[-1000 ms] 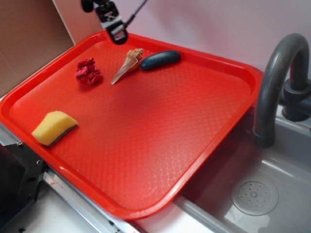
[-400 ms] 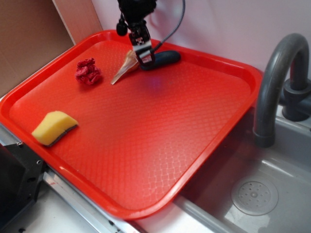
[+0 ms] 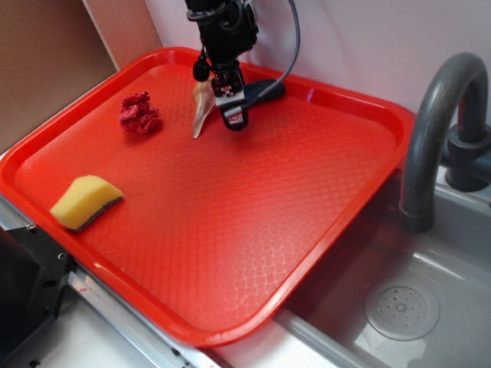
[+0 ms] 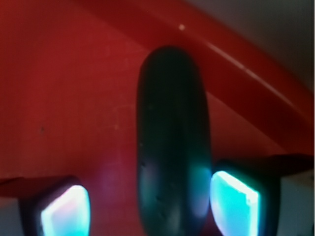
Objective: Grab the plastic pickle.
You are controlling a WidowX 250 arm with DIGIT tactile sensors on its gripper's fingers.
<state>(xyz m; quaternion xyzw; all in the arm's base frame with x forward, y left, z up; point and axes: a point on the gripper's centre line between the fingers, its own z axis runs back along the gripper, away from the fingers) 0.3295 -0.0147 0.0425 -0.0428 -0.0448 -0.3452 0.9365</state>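
The plastic pickle, dark green and smooth, lies on the red tray near its far rim. Its left end is hidden behind my gripper. My gripper has come down over that end with its jaws open. In the wrist view the pickle runs lengthwise between the two fingertips. The right fingertip is at or very near its side, and the left fingertip stands apart from it. The gripper is not closed on it.
A tan seashell lies just left of the gripper. A crumpled red piece lies further left. A yellow sponge sits at the tray's near left. A grey faucet and sink are on the right.
My gripper has come down over the pickle's left end. The seashell has turned, and its point now faces more towards the front.
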